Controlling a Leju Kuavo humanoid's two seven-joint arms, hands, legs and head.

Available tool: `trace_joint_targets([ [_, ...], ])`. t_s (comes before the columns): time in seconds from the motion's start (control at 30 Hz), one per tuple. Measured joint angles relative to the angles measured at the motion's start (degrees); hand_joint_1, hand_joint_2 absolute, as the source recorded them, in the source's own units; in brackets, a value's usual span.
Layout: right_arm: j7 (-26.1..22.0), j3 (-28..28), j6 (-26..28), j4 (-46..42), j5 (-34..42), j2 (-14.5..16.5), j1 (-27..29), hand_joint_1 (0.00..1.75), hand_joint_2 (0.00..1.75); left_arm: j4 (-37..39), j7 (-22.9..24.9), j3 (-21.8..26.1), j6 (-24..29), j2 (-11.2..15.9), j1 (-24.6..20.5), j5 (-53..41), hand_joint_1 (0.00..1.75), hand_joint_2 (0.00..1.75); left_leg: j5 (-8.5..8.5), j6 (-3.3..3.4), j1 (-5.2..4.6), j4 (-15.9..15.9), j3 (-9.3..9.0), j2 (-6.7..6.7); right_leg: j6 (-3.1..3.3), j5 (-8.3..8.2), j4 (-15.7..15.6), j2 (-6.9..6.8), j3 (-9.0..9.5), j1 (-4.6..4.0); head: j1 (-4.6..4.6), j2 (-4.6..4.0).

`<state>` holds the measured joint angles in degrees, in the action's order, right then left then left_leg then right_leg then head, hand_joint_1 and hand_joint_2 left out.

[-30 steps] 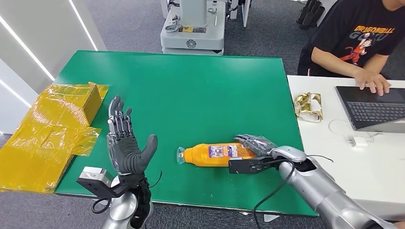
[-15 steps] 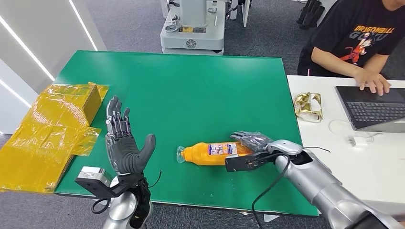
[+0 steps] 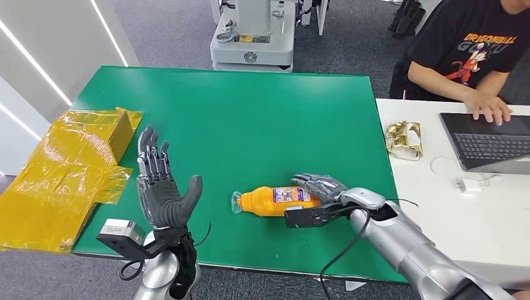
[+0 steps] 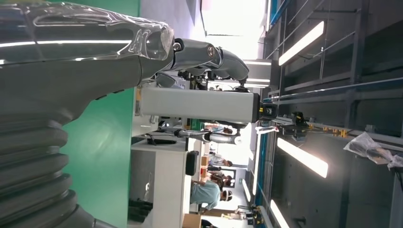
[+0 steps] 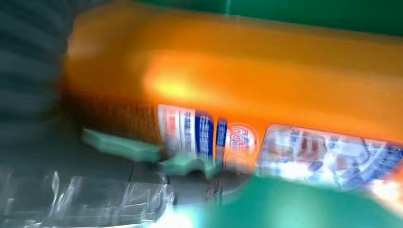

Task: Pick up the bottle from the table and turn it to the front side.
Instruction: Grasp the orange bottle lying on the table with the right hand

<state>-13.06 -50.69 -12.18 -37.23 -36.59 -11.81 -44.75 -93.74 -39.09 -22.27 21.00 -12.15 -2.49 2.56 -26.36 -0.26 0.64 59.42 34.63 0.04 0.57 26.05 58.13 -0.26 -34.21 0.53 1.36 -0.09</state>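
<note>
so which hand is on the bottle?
The right hand, fingers over the base end of the orange bottle lying on the table. The left hand is raised, open, holding nothing.

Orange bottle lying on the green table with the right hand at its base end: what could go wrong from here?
1. The right hand covers only the base end of the orange bottle; lifted from there, the long cap end may sag or slip out.
2. The bottle lies on its rounded side on the green table, so a nudge could roll it away.
3. The right wrist view is blurred, so the hold cannot be confirmed; the left hand is raised apart, unable to help.
</note>
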Motion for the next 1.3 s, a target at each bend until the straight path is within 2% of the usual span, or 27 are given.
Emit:
trace_joint_targets([
  [0.2,-0.1,0.0,0.1,0.4,0.3,0.1,0.4,0.0,1.75,0.0,0.0,0.0,-0.3,-0.1,-0.1,0.1,0.0,1.75,0.0,0.0,0.0,0.0,-0.01,0.01,0.0,0.0,0.0,0.02,0.01,0.0,0.0,0.0],
  [0.23,-0.2,0.0,-0.2,0.4,0.3,0.1,0.4,0.08,1.75,0.0,0.0,0.0,-0.3,-0.1,-0.1,0.1,0.0,1.75,0.0,0.0,0.0,0.0,-0.01,0.01,0.0,0.0,0.0,0.03,0.01,0.0,0.0,0.0],
  [0.27,-0.3,0.0,-0.4,0.5,0.4,0.1,0.4,0.4,1.75,0.0,0.0,0.0,-0.4,-0.1,-0.1,0.1,0.0,1.75,0.0,0.0,0.0,0.0,-0.01,0.02,-0.01,0.0,0.0,0.03,0.02,0.0,0.0,0.0],
  [0.37,-0.7,0.0,-1.1,0.9,0.5,0.2,0.4,1.5,1.75,0.0,0.0,0.0,-0.4,-0.1,-0.1,-0.1,0.0,1.75,0.0,0.0,0.0,0.0,-0.03,0.02,-0.01,-0.01,0.0,0.04,0.03,0.0,0.0,0.0],
  [0.43,-0.8,0.0,-1.3,1.3,0.5,0.4,0.3,1.66,1.75,0.0,0.0,0.0,-0.3,-0.1,-0.1,-0.2,0.0,1.75,0.0,0.0,0.0,0.0,-0.06,0.03,-0.01,-0.01,0.0,0.04,0.04,0.0,0.0,0.0],
  [0.67,-0.9,0.0,-1.1,2.3,0.2,1.1,-0.1,1.75,1.75,0.0,-0.3,0.0,0.1,-0.1,0.0,-0.2,0.0,1.75,0.0,0.0,0.01,0.0,-0.16,0.06,-0.01,-0.01,0.0,0.07,0.12,-0.01,0.01,0.0],
  [1.07,1.0,1.3,5.2,1.1,1.2,1.5,2.1,1.75,1.75,0.0,-0.5,0.0,0.7,0.0,0.0,-0.1,0.0,1.75,0.01,0.0,0.01,0.0,-0.16,0.05,-0.01,-0.01,0.0,0.07,0.14,-0.01,-0.01,0.0],
  [1.13,1.9,2.1,8.2,0.3,1.8,1.7,3.4,1.75,1.75,0.0,-0.5,0.0,1.0,0.0,0.0,-0.1,0.0,1.75,0.01,0.0,0.01,0.0,-0.13,0.02,-0.01,-0.01,0.0,0.04,0.14,-0.01,-0.01,0.0],
  [1.3,3.9,8.8,22.1,-6.1,4.1,3.6,9.3,1.75,1.75,0.0,-0.5,0.0,2.9,-0.1,0.2,-0.1,0.0,1.75,0.01,0.0,0.02,0.0,-0.06,0.0,0.0,0.0,0.0,0.02,0.08,-0.02,0.01,0.0],
])
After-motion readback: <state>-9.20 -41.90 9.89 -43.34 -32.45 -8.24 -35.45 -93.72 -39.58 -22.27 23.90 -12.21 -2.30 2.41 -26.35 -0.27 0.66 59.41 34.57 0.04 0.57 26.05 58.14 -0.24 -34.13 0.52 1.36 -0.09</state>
